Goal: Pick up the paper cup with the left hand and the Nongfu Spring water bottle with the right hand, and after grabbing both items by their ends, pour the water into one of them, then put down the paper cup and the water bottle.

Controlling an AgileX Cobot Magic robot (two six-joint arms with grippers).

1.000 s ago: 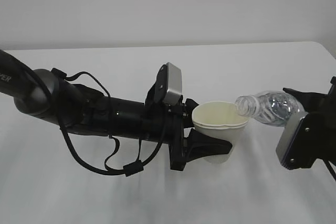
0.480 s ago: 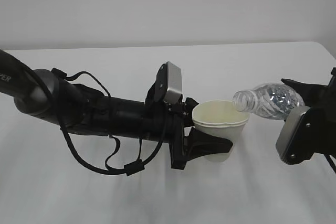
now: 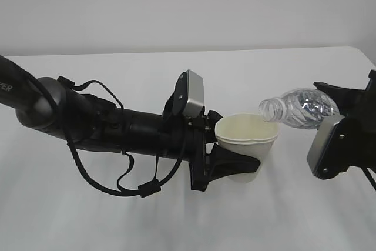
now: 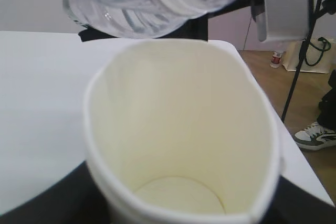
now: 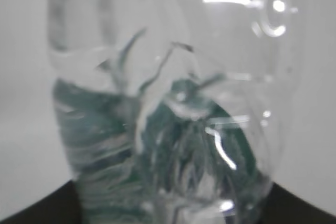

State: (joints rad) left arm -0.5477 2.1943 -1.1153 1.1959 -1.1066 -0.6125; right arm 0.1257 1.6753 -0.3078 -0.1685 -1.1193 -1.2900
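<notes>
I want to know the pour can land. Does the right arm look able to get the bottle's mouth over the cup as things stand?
Probably yes. The right hand holds the water bottle tilted, its mouth already at the paper cup rim, with nothing between them.

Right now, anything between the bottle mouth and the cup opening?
Nothing visible. The Nongfu Spring water bottle, tipped on its side in the right hand, has its uncapped mouth at the far rim of the paper cup, which the left hand holds. The cup's mouth is uncovered.
</notes>
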